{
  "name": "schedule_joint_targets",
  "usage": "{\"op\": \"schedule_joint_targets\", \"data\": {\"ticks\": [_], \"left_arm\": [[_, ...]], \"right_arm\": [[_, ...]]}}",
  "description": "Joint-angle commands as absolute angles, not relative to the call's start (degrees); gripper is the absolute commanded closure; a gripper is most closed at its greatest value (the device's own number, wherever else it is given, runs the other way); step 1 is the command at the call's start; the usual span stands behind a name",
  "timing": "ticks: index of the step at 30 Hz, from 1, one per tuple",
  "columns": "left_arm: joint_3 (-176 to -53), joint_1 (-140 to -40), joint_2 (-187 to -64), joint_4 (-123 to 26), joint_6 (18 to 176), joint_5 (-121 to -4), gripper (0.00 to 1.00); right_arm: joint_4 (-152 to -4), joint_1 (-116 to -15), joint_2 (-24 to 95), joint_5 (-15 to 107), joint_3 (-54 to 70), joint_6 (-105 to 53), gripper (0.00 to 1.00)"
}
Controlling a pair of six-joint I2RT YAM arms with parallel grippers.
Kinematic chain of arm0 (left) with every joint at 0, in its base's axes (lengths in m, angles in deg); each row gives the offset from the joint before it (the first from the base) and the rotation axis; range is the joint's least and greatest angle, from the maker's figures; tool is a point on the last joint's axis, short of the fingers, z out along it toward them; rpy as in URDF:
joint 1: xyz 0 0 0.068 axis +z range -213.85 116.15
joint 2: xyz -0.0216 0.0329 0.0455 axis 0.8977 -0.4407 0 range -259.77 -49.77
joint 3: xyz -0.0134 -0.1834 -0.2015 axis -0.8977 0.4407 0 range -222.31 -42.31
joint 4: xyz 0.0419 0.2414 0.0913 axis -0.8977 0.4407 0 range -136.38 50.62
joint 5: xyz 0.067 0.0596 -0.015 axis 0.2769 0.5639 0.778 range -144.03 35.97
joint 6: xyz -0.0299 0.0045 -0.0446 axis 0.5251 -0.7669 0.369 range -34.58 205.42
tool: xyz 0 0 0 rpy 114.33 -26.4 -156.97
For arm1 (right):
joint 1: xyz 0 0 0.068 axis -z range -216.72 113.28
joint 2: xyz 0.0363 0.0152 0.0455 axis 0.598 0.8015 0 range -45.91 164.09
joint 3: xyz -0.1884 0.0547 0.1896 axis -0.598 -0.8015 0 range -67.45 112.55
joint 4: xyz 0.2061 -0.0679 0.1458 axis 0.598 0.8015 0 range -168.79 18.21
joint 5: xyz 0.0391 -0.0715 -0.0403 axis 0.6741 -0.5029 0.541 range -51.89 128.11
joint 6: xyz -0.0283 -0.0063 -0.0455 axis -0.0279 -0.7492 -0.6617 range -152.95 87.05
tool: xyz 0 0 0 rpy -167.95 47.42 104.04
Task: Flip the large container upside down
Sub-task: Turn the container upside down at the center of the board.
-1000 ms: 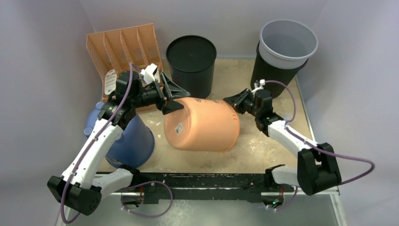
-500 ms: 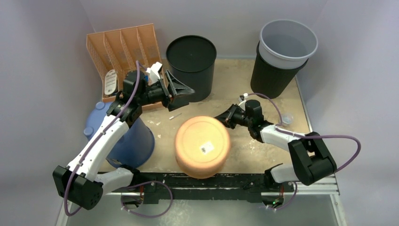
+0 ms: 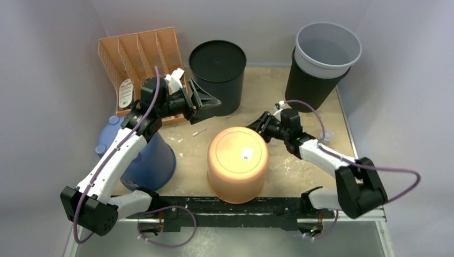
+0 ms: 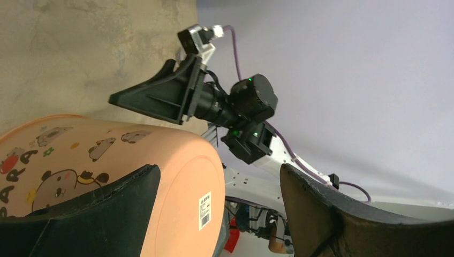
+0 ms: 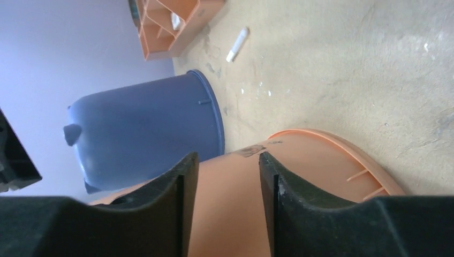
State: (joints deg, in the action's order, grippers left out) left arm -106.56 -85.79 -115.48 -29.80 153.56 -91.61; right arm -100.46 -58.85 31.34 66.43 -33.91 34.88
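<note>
The large container [image 3: 237, 163], an orange tub with cartoon prints, stands mouth-down near the front middle of the table, its barcoded base facing up. My right gripper [image 3: 256, 124] sits open at the tub's far right shoulder. In the right wrist view the tub wall [image 5: 300, 176] fills the gap between my right gripper's [image 5: 227, 158] parted fingers, and they grip nothing. My left gripper [image 3: 206, 101] hovers wide open behind the tub, apart from it. From the left wrist, the tub [image 4: 134, 176] lies beyond the left gripper [image 4: 219, 171].
A black bucket [image 3: 217, 67] stands at the back middle, and a grey bucket nested in a black one [image 3: 327, 51] at the back right. An orange rack [image 3: 140, 56] is back left. An inverted blue bucket [image 3: 150, 160] sits left of the tub. A small white stick [image 3: 199, 131] lies on the table.
The orange tub went from lying on its side between both grippers to standing mouth-down, then shifted slightly right. The right gripper's jaws parted. The left gripper drew back toward the black bucket.
</note>
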Motion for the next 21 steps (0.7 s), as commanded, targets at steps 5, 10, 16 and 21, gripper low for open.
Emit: {"op": "schedule_joint_targets", "data": {"ticks": [5,10,16,21], "left_arm": [[-120.85,-86.38,-115.98,-15.64,135.90,-80.92,0.18],[-125.17,-86.54,-116.01,-9.39,129.43,-75.09,0.18],[-123.70,-86.69,-115.65,-12.45,131.40,-75.60,0.18],[-124.40,-86.70,-116.10,-11.22,129.70,-74.15,0.18]], "right_arm": [[-68.30,-56.94,13.84,45.90,-22.69,16.65,0.38],[-53.38,-56.94,3.18,38.66,-20.30,10.30,0.32],[-33.86,-56.94,-10.78,41.65,-23.98,17.69,0.30],[-30.67,-56.94,-12.94,52.70,-27.31,20.82,0.30]]}}
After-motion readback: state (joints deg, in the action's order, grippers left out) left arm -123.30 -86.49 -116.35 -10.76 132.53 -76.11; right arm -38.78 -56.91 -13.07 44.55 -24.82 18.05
